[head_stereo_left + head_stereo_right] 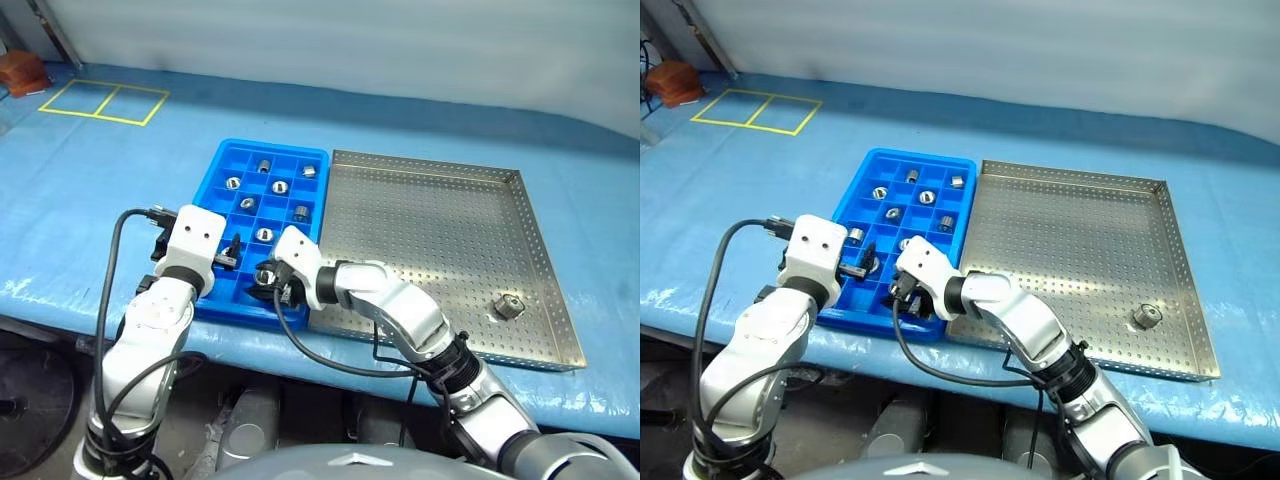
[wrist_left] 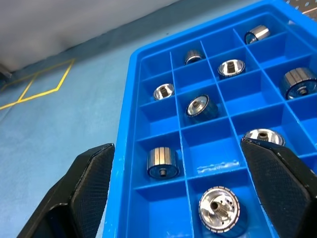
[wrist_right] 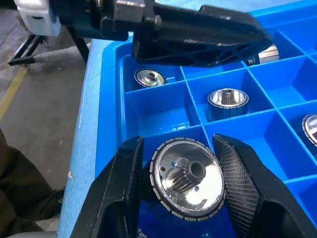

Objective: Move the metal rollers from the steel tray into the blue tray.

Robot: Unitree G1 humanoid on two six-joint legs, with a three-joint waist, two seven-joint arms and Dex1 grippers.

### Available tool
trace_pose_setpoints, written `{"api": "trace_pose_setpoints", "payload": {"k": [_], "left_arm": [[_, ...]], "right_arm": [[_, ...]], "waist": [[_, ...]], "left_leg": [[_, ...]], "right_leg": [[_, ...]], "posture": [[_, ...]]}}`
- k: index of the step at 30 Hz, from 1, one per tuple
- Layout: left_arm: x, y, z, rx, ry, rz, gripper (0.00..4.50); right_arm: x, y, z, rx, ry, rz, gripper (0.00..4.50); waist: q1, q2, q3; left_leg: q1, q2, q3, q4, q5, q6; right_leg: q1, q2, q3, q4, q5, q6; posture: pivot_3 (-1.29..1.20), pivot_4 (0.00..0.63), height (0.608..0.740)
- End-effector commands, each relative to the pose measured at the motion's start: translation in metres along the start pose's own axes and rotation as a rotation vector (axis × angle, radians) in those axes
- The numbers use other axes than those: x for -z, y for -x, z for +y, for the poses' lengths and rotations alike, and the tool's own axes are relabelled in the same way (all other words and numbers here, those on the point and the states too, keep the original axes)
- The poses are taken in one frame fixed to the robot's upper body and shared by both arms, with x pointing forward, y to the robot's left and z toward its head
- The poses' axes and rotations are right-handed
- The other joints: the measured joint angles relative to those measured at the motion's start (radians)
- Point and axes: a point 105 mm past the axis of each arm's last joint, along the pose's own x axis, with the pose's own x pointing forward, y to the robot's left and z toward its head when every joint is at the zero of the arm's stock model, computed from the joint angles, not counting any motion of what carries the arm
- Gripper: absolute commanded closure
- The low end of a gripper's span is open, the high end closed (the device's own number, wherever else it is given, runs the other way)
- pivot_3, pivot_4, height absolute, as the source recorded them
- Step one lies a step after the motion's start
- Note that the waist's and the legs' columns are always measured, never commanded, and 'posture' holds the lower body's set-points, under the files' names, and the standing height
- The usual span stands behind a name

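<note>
The blue tray (image 1: 270, 146) lies left of the steel tray (image 1: 430, 230) on the blue-covered table. Several metal rollers (image 2: 163, 162) sit one to a compartment in the blue tray. One roller (image 1: 508, 306) lies alone near the steel tray's front right corner. My right gripper (image 3: 178, 144) is shut on a shiny roller (image 3: 187, 178), held low over a front compartment of the blue tray. My left gripper (image 2: 177, 147) stands open over the tray's front left part with nothing between its fingers, close beside the right gripper (image 1: 268, 282).
Yellow tape (image 1: 105, 100) marks a rectangle on the table at the far left. A brown object (image 1: 22, 70) sits at the far left edge. The table's front edge (image 1: 330, 350) runs just below both trays.
</note>
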Motion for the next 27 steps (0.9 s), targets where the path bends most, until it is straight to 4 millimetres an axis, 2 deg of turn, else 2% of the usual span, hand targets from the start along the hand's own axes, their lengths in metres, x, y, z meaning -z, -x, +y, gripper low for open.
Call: {"api": "trace_pose_setpoints", "payload": {"k": [1, 10, 20, 25, 27], "left_arm": [[-0.006, 0.010, 0.008, -0.033, -0.029, -0.027, 0.05], [0.013, 0.022, 0.014, -0.023, -0.068, 0.059, 0.05], [0.017, 0.023, 0.014, -0.018, -0.076, 0.078, 0.05], [0.014, 0.021, 0.011, 0.003, -0.071, 0.065, 0.05], [0.012, 0.019, 0.007, 0.026, -0.064, 0.053, 0.05]], "right_arm": [[-0.013, -0.003, 0.006, -0.038, 0.040, -0.041, 2.63], [-0.015, -0.006, 0.011, -0.067, 0.039, -0.054, 2.63], [-0.013, -0.011, 0.009, -0.096, 0.035, -0.043, 2.63], [-0.021, -0.006, 0.004, -0.052, 0.061, -0.096, 1.03], [-0.025, -0.002, 0.001, -0.028, 0.062, -0.115, 1.03]], "waist": [[0.000, 0.000, 0.000], [0.004, 0.000, 0.000], [0.022, 0.000, 0.000], [0.028, 0.000, 0.000], [0.030, 0.000, 0.000]], "left_leg": [[0.000, 0.000, 0.000, 0.000, 0.000, 0.000], [0.000, 0.000, -0.001, -0.001, 0.000, 0.000], [0.000, 0.000, -0.001, -0.001, 0.000, -0.001], [0.000, 0.000, -0.001, -0.002, 0.000, -0.001], [0.000, 0.001, -0.001, -0.002, 0.000, -0.001]], "right_leg": [[0.000, 0.000, 0.000, 0.000, 0.000, 0.000], [0.000, 0.000, -0.002, 0.000, -0.001, -0.001], [-0.001, -0.001, -0.002, 0.000, -0.001, -0.002], [-0.001, -0.001, -0.002, 0.000, -0.001, -0.002], [-0.001, -0.001, -0.002, 0.000, -0.001, -0.002]], "posture": [[0.36, 0.150, 0.740], [0.38, 0.150, 0.740], [0.39, 0.150, 0.740], [0.38, 0.150, 0.740], [0.36, 0.150, 0.740]]}}
